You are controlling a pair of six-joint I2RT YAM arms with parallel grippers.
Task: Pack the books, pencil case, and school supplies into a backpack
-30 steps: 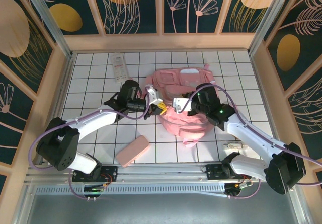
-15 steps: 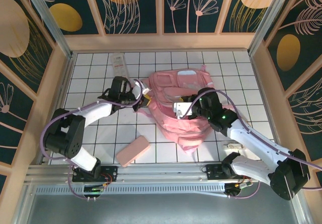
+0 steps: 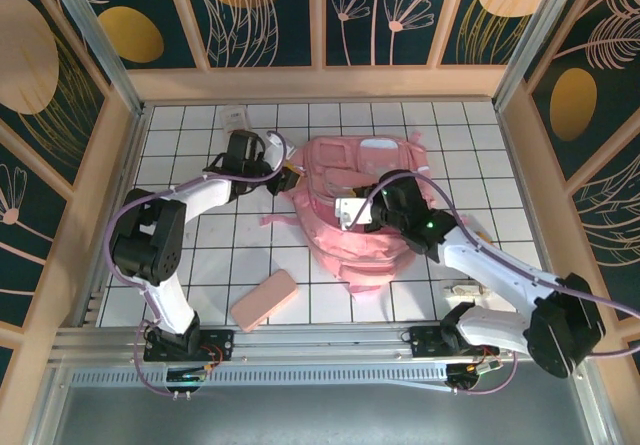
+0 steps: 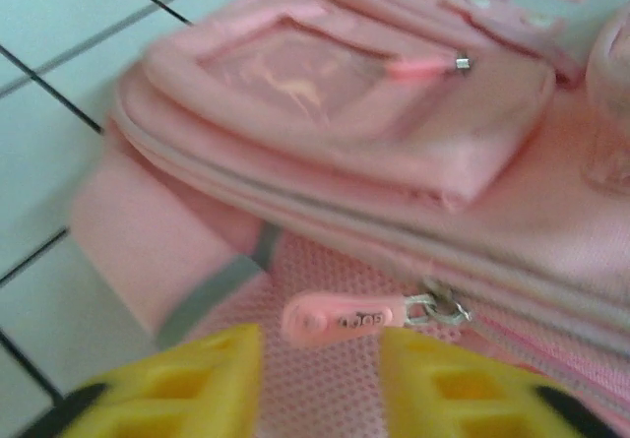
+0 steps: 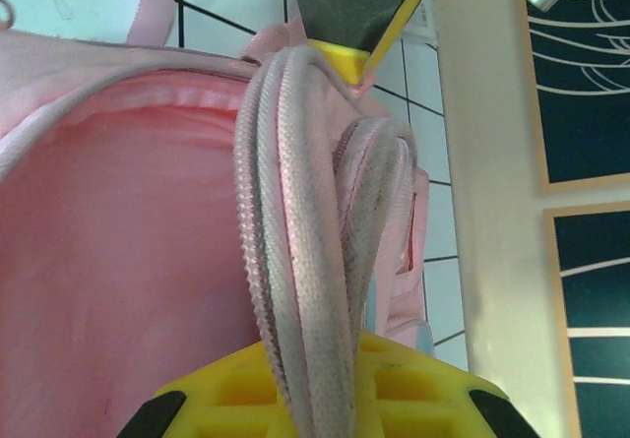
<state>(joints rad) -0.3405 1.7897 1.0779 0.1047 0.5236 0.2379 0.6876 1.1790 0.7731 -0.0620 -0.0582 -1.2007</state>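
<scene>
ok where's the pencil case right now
In the top view the pencil case lies flat on the table near the front edge, left of centre, just below and left of the backpack, not touching it.

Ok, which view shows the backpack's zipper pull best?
Left wrist: the zipper pull sits close up, ahead of the open left gripper. Top external takes in the whole backpack, the pull too small to tell. Right wrist shows the right gripper shut on the backpack's zippered rim.

left gripper (image 4: 320, 374) agape, right gripper (image 5: 330, 202) tight
</scene>
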